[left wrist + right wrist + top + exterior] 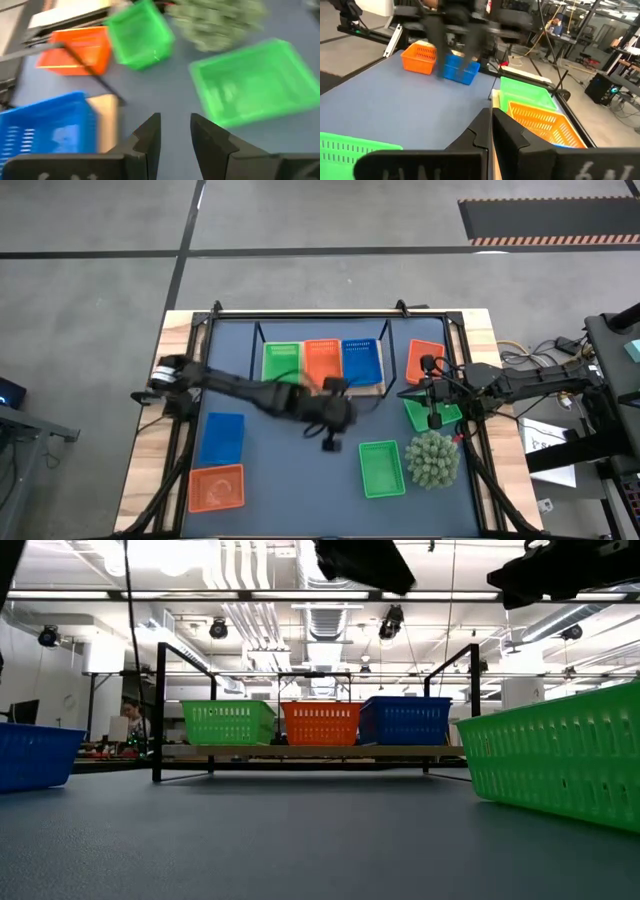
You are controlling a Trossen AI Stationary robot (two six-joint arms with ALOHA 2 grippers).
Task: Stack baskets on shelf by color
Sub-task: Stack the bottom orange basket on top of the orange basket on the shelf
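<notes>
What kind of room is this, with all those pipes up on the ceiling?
Probably a robot lab or workshop. Bare silver ceiling ducts and strip lights hang overhead, desks with gear stand behind, and two dark robot arms work over a dark-blue table mat with small perforated plastic baskets on a light-wood shelf.

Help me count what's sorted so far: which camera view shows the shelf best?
The high view: the shelf shows almost whole from above, with green, orange and blue baskets side by side. The low view shows it edge-on, baskets' sides only. The left wrist view catches only a corner of it, the right one much of it.
</notes>
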